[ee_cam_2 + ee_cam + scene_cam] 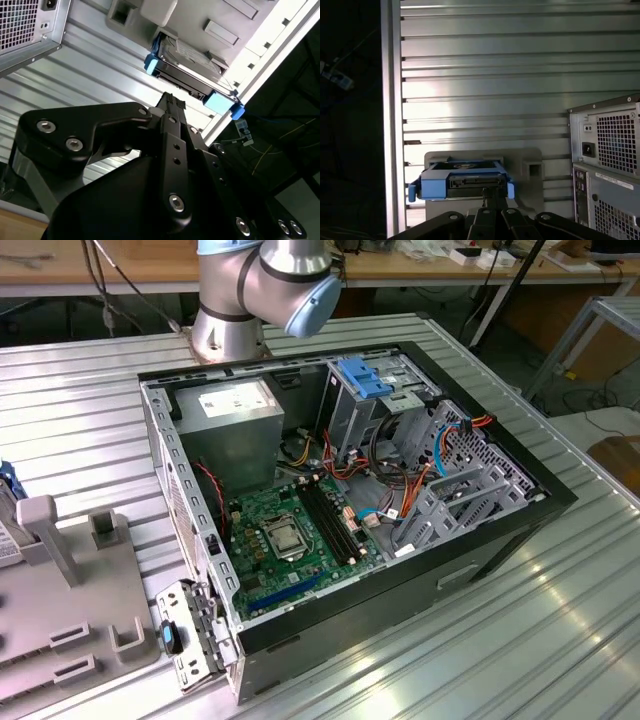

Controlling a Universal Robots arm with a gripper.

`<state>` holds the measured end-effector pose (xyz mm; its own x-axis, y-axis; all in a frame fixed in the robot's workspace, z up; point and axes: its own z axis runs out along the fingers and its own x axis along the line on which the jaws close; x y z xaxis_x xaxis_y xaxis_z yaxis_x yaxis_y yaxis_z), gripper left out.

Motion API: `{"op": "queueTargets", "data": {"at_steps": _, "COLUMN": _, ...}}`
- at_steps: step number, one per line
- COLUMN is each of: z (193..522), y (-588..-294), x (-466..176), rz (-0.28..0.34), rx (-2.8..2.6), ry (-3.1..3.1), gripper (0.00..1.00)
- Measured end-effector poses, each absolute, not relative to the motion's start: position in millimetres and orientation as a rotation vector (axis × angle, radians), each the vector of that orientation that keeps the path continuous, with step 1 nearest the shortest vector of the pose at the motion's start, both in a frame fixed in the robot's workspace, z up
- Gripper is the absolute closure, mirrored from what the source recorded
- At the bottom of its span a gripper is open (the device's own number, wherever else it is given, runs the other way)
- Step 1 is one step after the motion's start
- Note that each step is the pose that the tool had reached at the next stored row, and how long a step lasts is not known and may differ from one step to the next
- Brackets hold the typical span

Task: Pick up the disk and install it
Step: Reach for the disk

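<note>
1. Second wrist view: the black metal pincer (173, 100) has its two fingers drawn together, clamped on nothing. Just ahead of its tips, and apart from them, the flat rectangular silver-grey metal disk (192, 62) stands on edge in a pale grey plastic holder (160, 10), with a blue plastic bracket around it. Count: one disk, one holder, two blue bracket ends, one pincer.
2. First wrist view: the disk (470, 181) sits straight ahead of the pincer (485, 194), with the ribbed aluminium table (495, 50) running on beyond it. One grey computer case (605, 150) stands off to the pincer's side, well apart.
3. Exterior view: one open computer case (480, 540) holds one green motherboard (290, 530), one grey power-supply box (235, 420) and one metal bay with blue tabs (365, 380). The holder (90, 580) sits to the exterior view's left of the case.
4. Handling, as a judgement: the disk is likely stiff, dense for its size and smooth-faced, so it may slip, and knocks could harm it. The bracket probably flexes, so the better hold is across the metal body's two flat faces near the middle, not on the blue ends.
</note>
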<state>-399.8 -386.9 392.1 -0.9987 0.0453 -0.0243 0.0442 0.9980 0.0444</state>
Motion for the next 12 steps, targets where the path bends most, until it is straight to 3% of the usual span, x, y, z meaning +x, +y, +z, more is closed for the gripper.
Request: {"op": "queueTargets", "data": {"at_steps": 12, "z": 392, "y": -393, "x": -435, "rz": 0.068, "rx": 0.068, "ry": 3.115, "gripper": 0.89}}
